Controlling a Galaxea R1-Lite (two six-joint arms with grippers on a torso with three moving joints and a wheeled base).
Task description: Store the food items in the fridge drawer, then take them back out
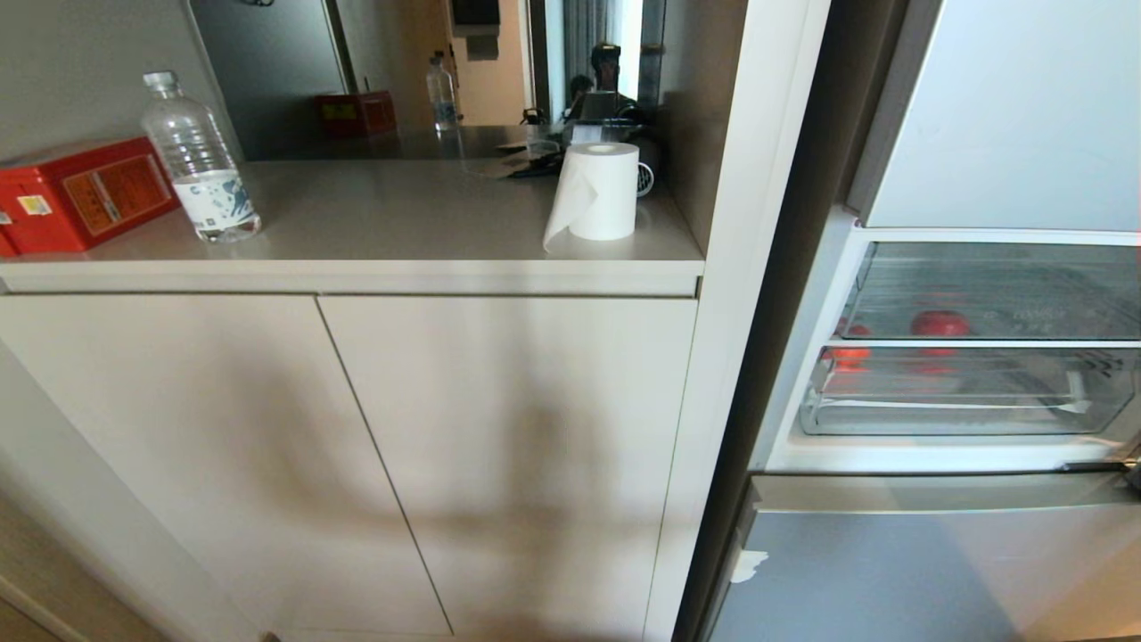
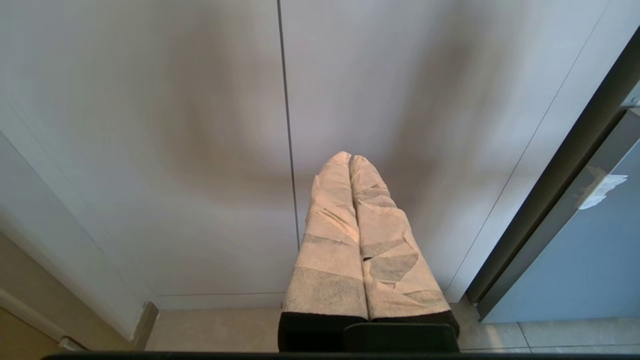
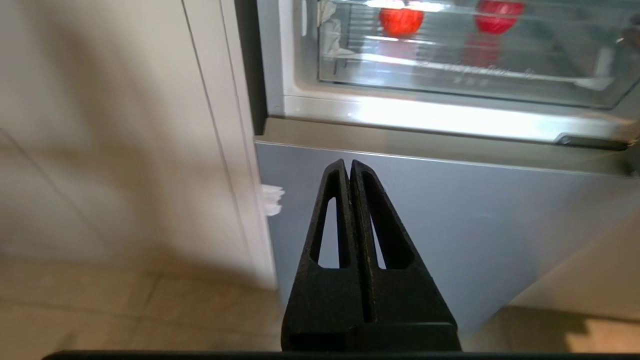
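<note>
Neither arm shows in the head view, so the grippers come from the wrist cams only. Left gripper, fingers wrapped in pale tape, is pressed shut w/ nothing between them, pointing at the cabinet doors low near the floor. Right gripper, bare black, also clenched on nothing, aimed at the grey lower fridge door. Fridge upper section is open: two clear drawers stacked, and the ribbed plastic plus glare make the contents hard to read. Head view gives one red fruit fairly clear behind the plastic, the other fruit just a reddish smear at the left end, w/ red reflections below. Can't tell from there which drawer each sits in. Right wrist cam shows both better, orange-red one and deeper red one, inside the drawer, tops cut off by frame edge. Counter w/ water bottle, red box, paper roll only appears in head view.
</note>
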